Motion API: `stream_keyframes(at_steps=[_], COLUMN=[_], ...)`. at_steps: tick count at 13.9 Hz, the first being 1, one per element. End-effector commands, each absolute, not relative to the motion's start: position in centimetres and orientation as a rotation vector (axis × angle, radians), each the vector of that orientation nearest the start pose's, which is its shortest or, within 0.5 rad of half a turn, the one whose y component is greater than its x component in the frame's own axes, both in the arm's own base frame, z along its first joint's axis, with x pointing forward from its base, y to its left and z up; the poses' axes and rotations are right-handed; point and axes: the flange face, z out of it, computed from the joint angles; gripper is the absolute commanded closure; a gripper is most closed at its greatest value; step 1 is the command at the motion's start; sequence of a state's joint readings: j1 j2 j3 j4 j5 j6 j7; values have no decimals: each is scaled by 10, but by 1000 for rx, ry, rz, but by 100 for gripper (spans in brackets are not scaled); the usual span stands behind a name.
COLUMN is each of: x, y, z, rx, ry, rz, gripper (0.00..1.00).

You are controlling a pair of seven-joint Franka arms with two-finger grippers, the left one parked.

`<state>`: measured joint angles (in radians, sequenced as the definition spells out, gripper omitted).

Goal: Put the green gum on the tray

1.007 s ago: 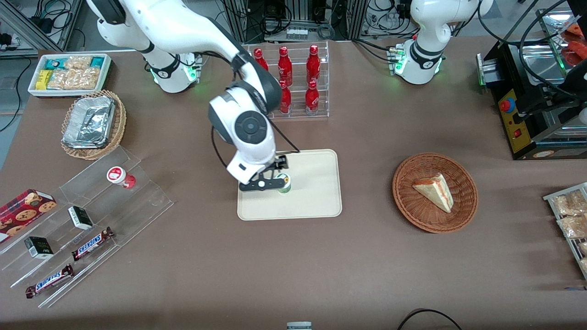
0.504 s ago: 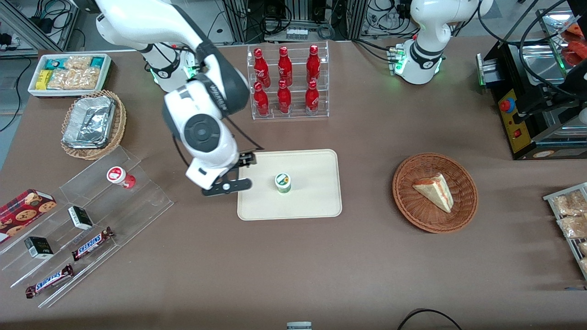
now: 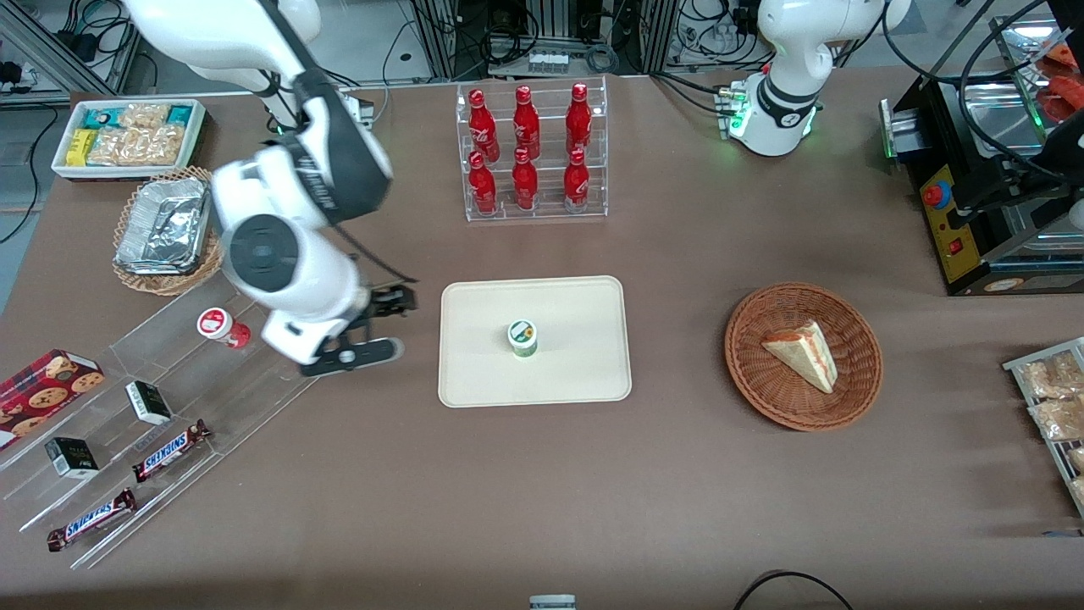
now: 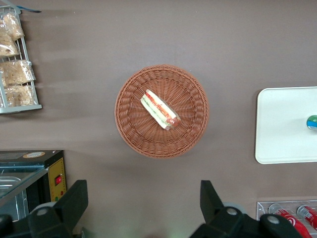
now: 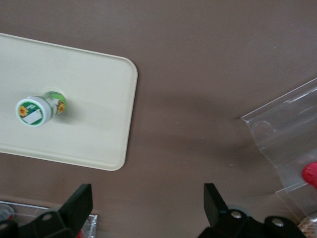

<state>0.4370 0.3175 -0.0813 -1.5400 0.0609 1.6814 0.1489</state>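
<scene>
The green gum [image 3: 523, 337], a small green canister with a white lid, stands upright on the cream tray [image 3: 584, 364], near its middle. It also shows in the right wrist view as the gum [image 5: 37, 110] on the tray [image 5: 94, 94], and in the left wrist view as the gum [image 4: 312, 121] at the picture's right edge. My gripper [image 3: 391, 326] hovers open and empty over bare table beside the tray, toward the working arm's end. Its jaws stand wide apart in the wrist view, gripper [image 5: 147, 208] holding nothing.
A clear acrylic stand [image 3: 212, 373] with a red canister [image 3: 222, 325], snack bars and small boxes lies close beside the gripper. A rack of red bottles [image 3: 529, 152] stands farther from the camera than the tray. A wicker basket [image 3: 855, 373] holds a sandwich.
The gripper let go of the gum on the tray, then swung away sideways toward the working arm's end. The gum stays put.
</scene>
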Motion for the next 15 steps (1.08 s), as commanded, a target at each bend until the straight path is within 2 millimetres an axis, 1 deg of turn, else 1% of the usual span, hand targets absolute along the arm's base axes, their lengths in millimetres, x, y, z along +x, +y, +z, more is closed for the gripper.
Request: stream_keyframes(at_steps=[1, 4, 5, 7, 8, 9, 10, 11, 12, 14, 15], x=[594, 607, 608, 605, 604, 603, 600, 595, 589, 574, 569], y=[178, 127, 113, 82, 71, 60, 54, 52, 41, 23, 21], z=[471, 473, 477, 484, 485, 491, 499, 508, 516, 521, 528], rx=[-3108, -3086, -3083, -3083, -3081, -3078, -3076, -3077, -3080, -3075, -3078], ry=[-314, -242, -238, -173, -150, -137, -142, -150, -138, -140, -134], rz=[300, 286, 266, 231, 211, 188, 171, 156, 145, 147, 138], gripper=[0, 0, 0, 0, 0, 0, 0, 0, 0, 0, 0])
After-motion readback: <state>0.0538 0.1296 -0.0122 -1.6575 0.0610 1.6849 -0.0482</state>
